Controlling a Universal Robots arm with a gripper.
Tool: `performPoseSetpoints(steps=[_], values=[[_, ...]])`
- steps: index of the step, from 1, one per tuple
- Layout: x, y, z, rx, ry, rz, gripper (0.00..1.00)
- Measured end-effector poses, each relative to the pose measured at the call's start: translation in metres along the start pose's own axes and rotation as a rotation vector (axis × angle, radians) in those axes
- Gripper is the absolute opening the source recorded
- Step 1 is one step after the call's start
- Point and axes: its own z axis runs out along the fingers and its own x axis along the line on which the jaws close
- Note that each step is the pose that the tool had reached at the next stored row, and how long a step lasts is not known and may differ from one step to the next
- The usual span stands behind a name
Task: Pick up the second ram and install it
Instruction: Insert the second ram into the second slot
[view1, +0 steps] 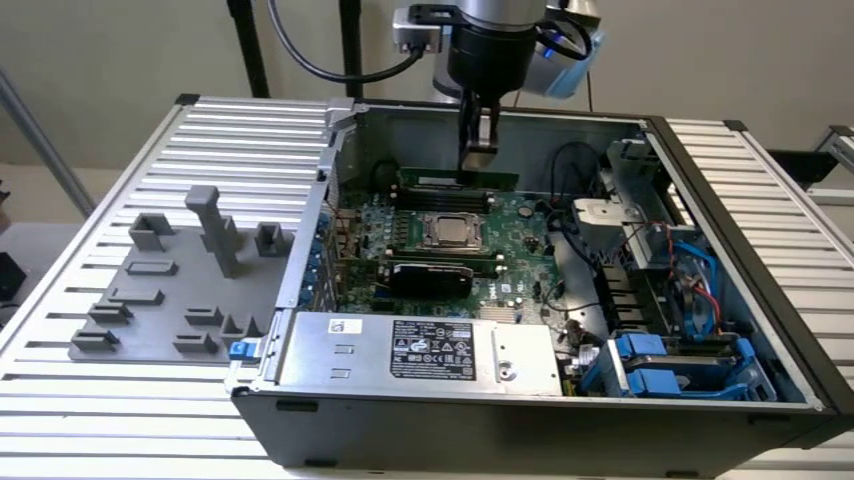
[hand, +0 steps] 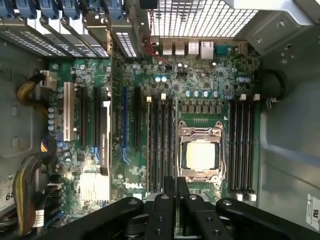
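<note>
A slim green stick, the second ram (view1: 441, 176), is held on its long edge high above the memory slots beside the silver processor (view1: 454, 232) on the motherboard (view1: 521, 240). My gripper (view1: 478, 160) comes straight down onto its top edge, fingers shut on it. The stick is not seated in a slot. In the wrist view the dark fingers (hand: 165, 210) are pressed together, my gripper (hand: 176, 187) lined up with the long black slots (hand: 162, 145) beside the processor (hand: 200, 155). There the stick is edge-on and hard to make out.
The motherboard lies inside an open black computer case (view1: 534, 430), with a power supply (view1: 427, 348) at the front and blue drive bays (view1: 667, 365) on the exterior view's right. A grey fixture plate (view1: 174, 290) with blocks and a tall post sits outside on the left.
</note>
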Motion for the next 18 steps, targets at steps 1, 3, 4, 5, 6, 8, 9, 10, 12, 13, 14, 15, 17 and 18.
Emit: performPoseSetpoints(steps=[1,3,4,5,6,8,9,10,12,13,14,15,17,18], values=[[-0.0005,0.0000,0.0015,0.0001,0.0000,0.004,0.00],[-0.0005,-0.0001,0.0023,0.0007,0.0000,0.005,0.00],[-0.0005,-0.0001,0.0023,0.0008,0.0000,0.005,0.00],[-0.0005,-0.0001,0.0023,0.0008,0.0001,0.005,0.00],[-0.0005,-0.0001,0.0023,0.0008,0.0000,0.005,0.00],[-0.0005,-0.0001,0.0023,0.0008,0.0000,0.005,0.00],[-0.0005,-0.0001,0.0023,0.0008,0.0000,0.005,0.00],[-0.0005,-0.0001,0.0023,0.0009,0.0000,0.005,0.00],[-0.0005,-0.0001,0.0023,0.0008,0.0001,0.005,0.00],[-0.0005,-0.0001,0.0023,0.0009,0.0000,0.005,0.00],[-0.0005,-0.0001,0.0023,0.0008,0.0000,0.005,0.00],[-0.0005,-0.0001,0.0023,0.0008,0.0000,0.005,0.00],[-0.0005,-0.0001,0.0023,0.0008,0.0001,0.005,0.00],[-0.0006,0.0006,0.0030,0.0013,-0.0002,0.005,0.00]])
